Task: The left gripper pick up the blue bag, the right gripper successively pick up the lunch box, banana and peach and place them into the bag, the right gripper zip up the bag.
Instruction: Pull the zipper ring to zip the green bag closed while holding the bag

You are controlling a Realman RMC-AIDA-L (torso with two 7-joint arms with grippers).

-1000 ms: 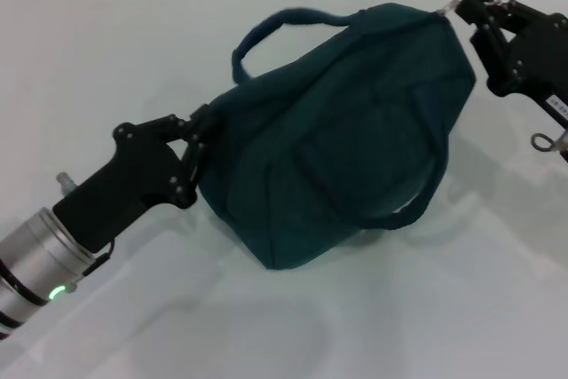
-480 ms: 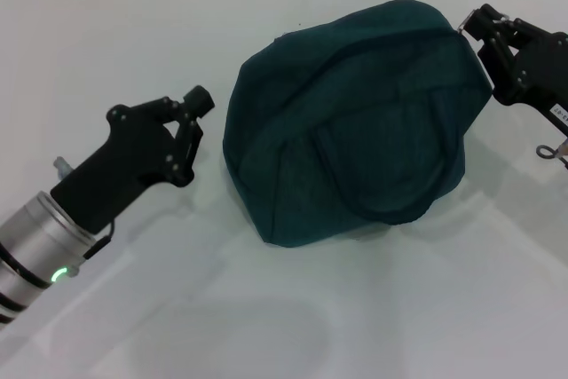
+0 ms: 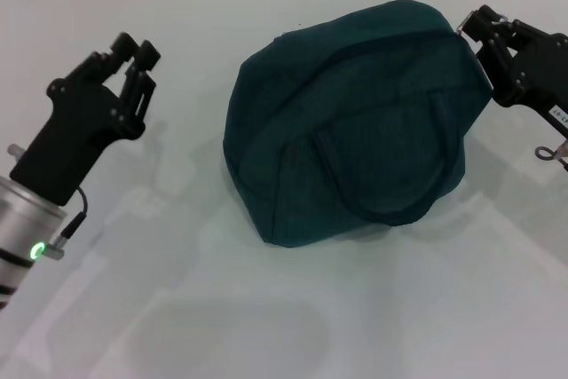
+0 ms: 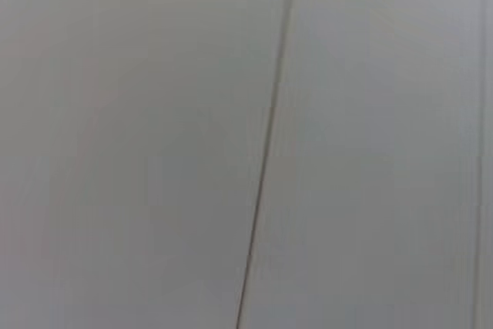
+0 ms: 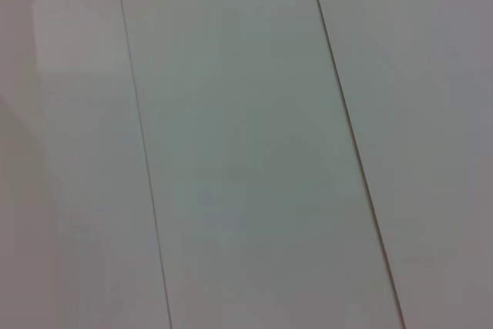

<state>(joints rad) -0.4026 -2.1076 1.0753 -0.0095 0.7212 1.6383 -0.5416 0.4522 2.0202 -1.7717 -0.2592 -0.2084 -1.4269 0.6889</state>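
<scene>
The blue bag point(image 3: 355, 122) lies slumped on the white table point(image 3: 266, 326), its long axis running diagonally toward the right gripper point(image 3: 477, 26), which touches its far corner; whether it grips, I cannot tell. The left gripper point(image 3: 135, 49) is well apart, fingers near-closed, empty.

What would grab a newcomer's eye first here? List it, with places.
The dark blue bag dominates, slumped in a rounded heap on the white table, centre right. The left end effector stands apart from it on the left, holding nothing. The right end effector sits at the bag's upper right corner.
</scene>
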